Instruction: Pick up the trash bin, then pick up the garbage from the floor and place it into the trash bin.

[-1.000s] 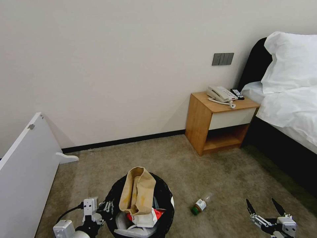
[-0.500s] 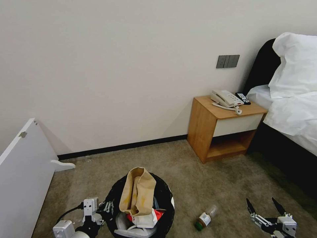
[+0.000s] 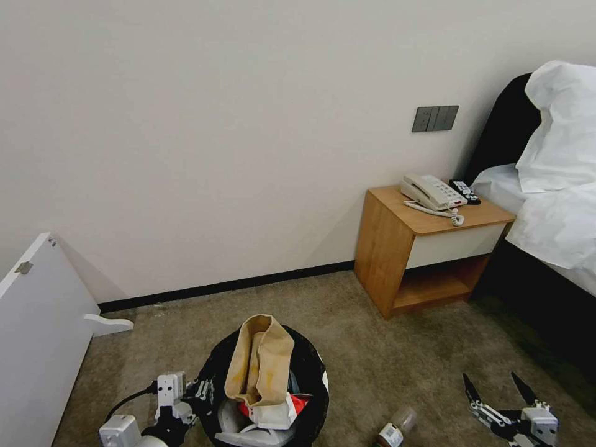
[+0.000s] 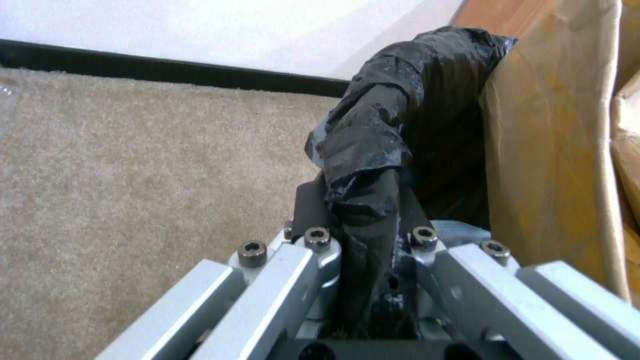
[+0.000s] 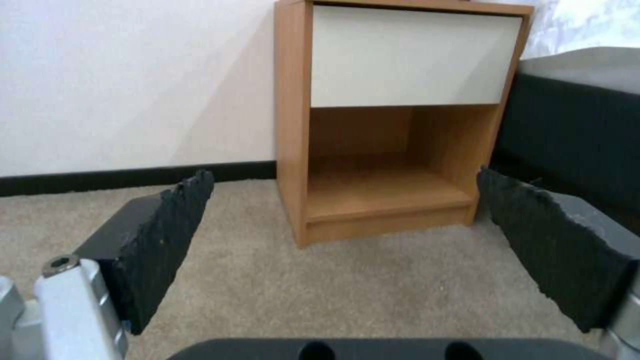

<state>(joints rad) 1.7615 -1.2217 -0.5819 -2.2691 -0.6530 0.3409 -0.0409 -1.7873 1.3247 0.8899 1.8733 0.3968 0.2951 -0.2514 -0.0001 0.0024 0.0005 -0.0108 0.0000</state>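
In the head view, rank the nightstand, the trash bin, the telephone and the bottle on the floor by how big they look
1. nightstand, largest, though farther away.
2. trash bin, nearly as big, but closer and cut by the edge.
3. telephone.
4. bottle, smallest and partly cut off.

Trash bin (image 3: 313,388): round, black-lined, upright, bottom centre of the head view.
Inside: tall torn brown paper bag (image 3: 259,357), white and red litter.
Bottle (image 3: 395,428): lying on carpet, bottom edge, right of bin.
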